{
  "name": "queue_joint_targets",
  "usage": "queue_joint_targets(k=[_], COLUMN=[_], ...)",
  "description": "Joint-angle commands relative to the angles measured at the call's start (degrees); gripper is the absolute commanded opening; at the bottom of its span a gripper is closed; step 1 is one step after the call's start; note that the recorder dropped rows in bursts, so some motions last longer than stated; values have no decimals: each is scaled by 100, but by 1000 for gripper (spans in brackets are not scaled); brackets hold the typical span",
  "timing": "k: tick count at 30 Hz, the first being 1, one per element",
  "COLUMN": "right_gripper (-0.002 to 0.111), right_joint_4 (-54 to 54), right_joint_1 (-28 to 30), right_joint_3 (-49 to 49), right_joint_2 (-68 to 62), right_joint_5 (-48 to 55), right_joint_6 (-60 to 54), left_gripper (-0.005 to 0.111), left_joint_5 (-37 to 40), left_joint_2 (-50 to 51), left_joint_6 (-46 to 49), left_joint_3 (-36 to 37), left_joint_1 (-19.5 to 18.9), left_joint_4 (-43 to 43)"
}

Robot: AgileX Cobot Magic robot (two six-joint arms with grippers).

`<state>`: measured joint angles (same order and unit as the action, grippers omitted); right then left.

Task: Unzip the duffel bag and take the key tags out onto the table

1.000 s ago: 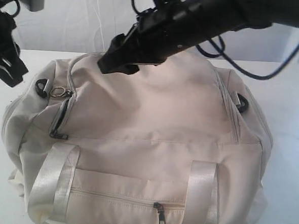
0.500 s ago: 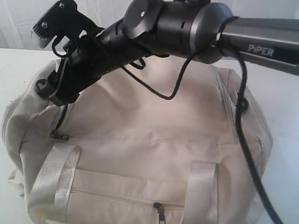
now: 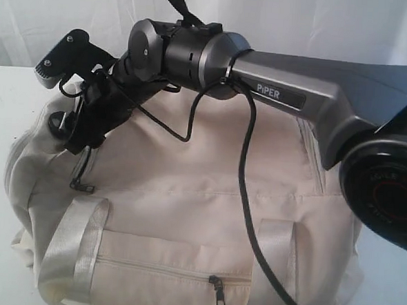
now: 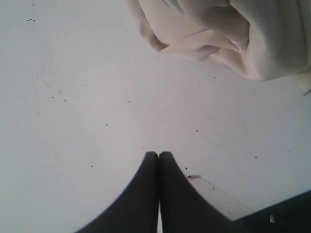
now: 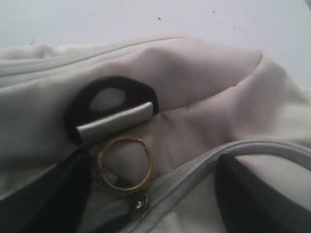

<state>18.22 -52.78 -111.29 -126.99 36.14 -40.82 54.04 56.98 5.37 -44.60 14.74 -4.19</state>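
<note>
Our right pincer (image 5: 150, 191) stands spread wide, its dark fingers (image 5: 48, 199) on either side of a gold ring (image 5: 125, 162) and a grey zipper track (image 5: 209, 155), pinching nothing; we cannot tell whether they touch the fabric. Just beside the ring sits a black loop (image 5: 77, 104). Our left pincer (image 4: 158, 155) is pressed together and empty over the table (image 4: 73, 97), white with small dark specks. A white curtain (image 3: 301, 20) hangs behind. In the exterior view the duffel bag (image 3: 187, 186) fills the lower centre of the frame, its front pocket zipped, and the right pincer sits at the bag's upper left corner. A corner of the bag lies well apart from the left pincer.
</note>
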Motion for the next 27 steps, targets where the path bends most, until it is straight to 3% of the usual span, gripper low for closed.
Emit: queue_joint_targets(k=[1, 8, 27], right_gripper=[48, 1, 0], right_joint_4=[-188, -202, -332], right_joint_1=[-84, -113, 314], right_joint_3=[-204, -377, -486], right_joint_2=[-55, -27, 224], right_joint_5=[442, 389, -1072], right_joint_6=[110, 223, 1072], left_gripper=[0, 0, 0], left_joint_5=[47, 47, -381], left_joint_2=[-56, -56, -56], left_joint_6=[-60, -60, 92], left_joint_3=[27, 27, 27], left_joint_1=[-9, -9, -9], left_joint_4=[47, 70, 611])
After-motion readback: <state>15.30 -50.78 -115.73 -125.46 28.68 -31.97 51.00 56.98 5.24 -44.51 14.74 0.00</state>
